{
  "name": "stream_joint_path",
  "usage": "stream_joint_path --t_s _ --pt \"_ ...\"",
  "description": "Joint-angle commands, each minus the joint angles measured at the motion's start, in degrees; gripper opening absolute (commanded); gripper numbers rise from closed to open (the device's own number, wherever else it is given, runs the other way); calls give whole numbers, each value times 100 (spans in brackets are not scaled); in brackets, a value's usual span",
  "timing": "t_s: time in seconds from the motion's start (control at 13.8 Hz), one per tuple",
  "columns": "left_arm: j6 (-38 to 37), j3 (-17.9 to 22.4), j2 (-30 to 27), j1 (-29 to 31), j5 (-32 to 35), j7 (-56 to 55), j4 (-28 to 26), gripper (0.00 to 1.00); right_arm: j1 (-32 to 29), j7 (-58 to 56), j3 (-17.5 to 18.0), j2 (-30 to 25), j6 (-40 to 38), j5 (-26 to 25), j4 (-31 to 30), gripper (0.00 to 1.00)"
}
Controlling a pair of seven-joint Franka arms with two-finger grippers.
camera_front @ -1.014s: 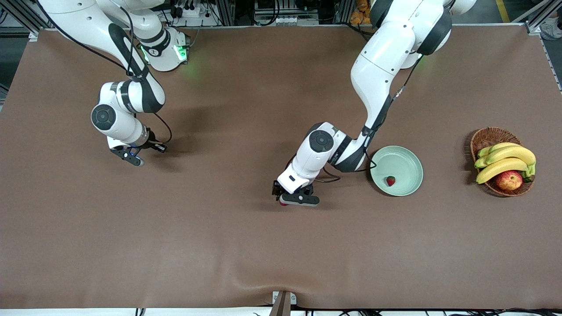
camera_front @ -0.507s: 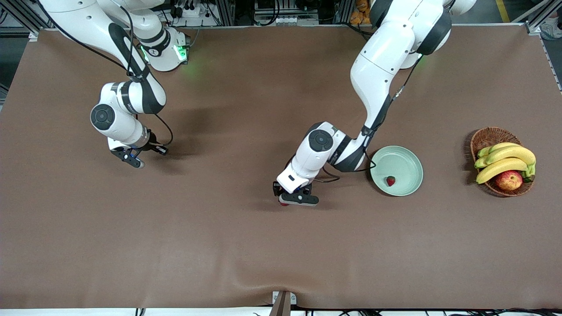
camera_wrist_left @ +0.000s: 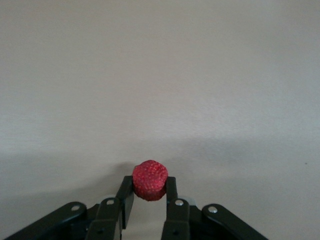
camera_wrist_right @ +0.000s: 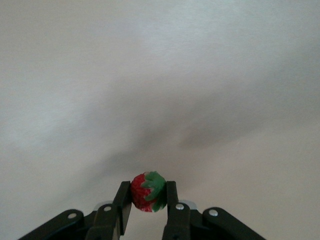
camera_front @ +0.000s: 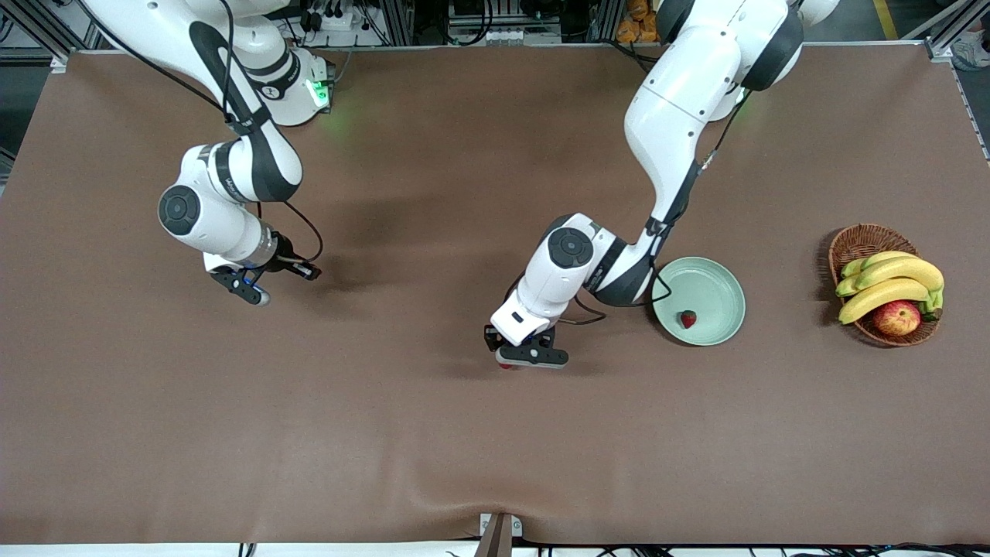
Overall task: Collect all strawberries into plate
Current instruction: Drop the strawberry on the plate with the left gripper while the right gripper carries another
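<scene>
The pale mint-green plate (camera_front: 715,282) lies toward the left arm's end of the table with one strawberry (camera_front: 687,318) in it. My left gripper (camera_front: 520,360) is shut on a second strawberry (camera_wrist_left: 150,180), low over the bare cloth beside the plate, toward the table's middle. In the front view only a red sliver of that berry (camera_front: 506,365) shows under the fingers. My right gripper (camera_front: 251,292) is shut on a third strawberry (camera_wrist_right: 147,192), whose green cap shows, over the cloth toward the right arm's end. That berry is hidden in the front view.
A brown wicker basket (camera_front: 858,241) with bananas (camera_front: 889,282) and a red-yellow apple (camera_front: 896,317) stands at the left arm's end of the table, beside the plate. The brown cloth has a wrinkle near the front edge.
My right gripper has moved with its strawberry toward the table's middle and a bit nearer the front camera. My left gripper has closed on its berry.
</scene>
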Motion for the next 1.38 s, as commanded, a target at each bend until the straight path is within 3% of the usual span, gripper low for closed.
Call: stream_joint_path --t_s 0.0,0.43,0.72,1.01,1.16,1.3 --pt "-347 38 -728 172 123 106 -819 0 230 493 -7 -113 -537 111 484 0" --pt "-356 47 -2345 1225 123 1827 -2955 0 677 1196 -7 62 -732 120 1048 0" --pt "-356 29 -3031 1832 123 2391 -4019 1 1477 2811 -16 903 -749 120 2292 0" --pt "-356 -6 -3208 2737 123 3559 -4398 2 2172 4464 -24 2239 -723 59 3964 0" --pt "-356 -6 -3235 2975 115 3737 -4557 4 2471 4949 -42 2829 -619 32 4500 0" --pt "-347 -6 -3139 3002 115 3764 -4557 11 2665 5257 -33 3304 81 59 4792 0"
